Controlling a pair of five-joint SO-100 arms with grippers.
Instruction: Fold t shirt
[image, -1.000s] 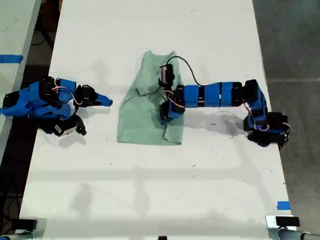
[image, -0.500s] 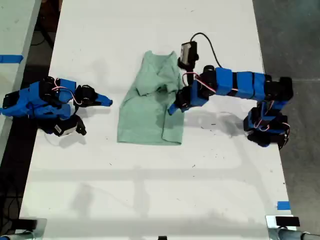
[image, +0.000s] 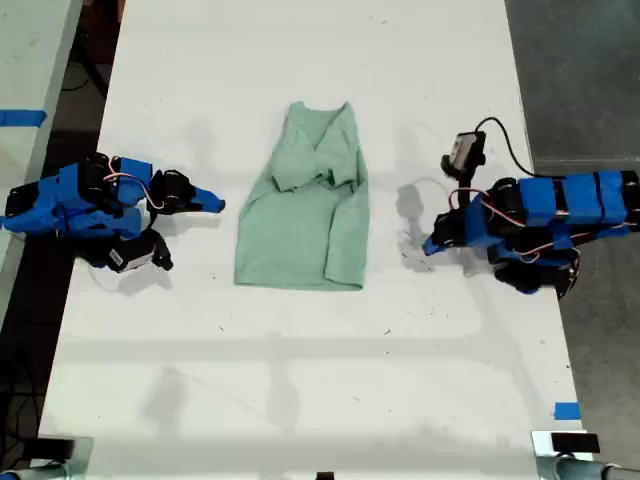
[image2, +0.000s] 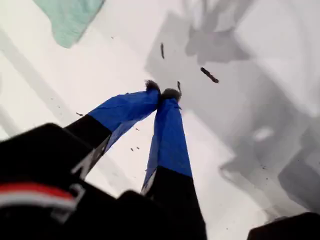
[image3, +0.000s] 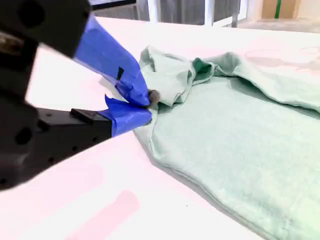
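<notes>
You have the t shirt (image: 300, 225) sleeves tucked, end fold pending. In the exterior view, my first hand (image: 430, 246) at its 3 o'clock and my second hand (image: 215, 204) at 9 are closed, empty.

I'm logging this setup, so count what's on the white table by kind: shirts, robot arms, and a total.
T-shirt: 1
Robot arms: 2, my first gripper and my second gripper
Total: 3

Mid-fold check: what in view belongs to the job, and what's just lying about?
Job:
- t shirt, on the white table
- my first gripper, shut, off the shirt
- my second gripper, shut, beside the shirt

Lying about:
- blue tape scrap
- blue tape strip on the neighbouring table
</notes>
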